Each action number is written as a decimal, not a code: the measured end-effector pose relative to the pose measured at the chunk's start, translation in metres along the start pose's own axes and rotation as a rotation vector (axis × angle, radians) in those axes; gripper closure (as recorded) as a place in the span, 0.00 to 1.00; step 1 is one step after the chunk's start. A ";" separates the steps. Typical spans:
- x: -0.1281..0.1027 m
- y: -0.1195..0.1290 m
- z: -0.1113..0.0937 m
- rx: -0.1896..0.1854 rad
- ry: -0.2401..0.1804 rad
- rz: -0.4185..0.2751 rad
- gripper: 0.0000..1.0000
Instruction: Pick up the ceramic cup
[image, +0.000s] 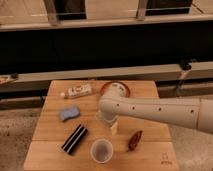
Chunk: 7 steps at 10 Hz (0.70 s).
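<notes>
The ceramic cup (101, 150) is small, round and white-grey with a darker purplish inside. It stands near the front edge of the wooden table (50, 135). My white arm reaches in from the right, and my gripper (113, 126) hangs just behind and slightly right of the cup, a little above the table. The gripper is apart from the cup. The orange-red bowl (121, 88) sits behind my arm and is partly hidden by it.
A black striped bar (74, 139) lies left of the cup. A blue sponge (69, 112) and a white tube (79, 91) lie further back left. A dark brown object (135, 140) lies right of the cup. A dark counter runs behind the table.
</notes>
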 end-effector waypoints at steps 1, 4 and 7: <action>0.004 0.000 -0.006 0.002 0.009 0.004 0.20; 0.011 0.000 -0.027 0.000 0.030 0.018 0.20; 0.013 0.011 -0.054 -0.018 0.031 0.052 0.20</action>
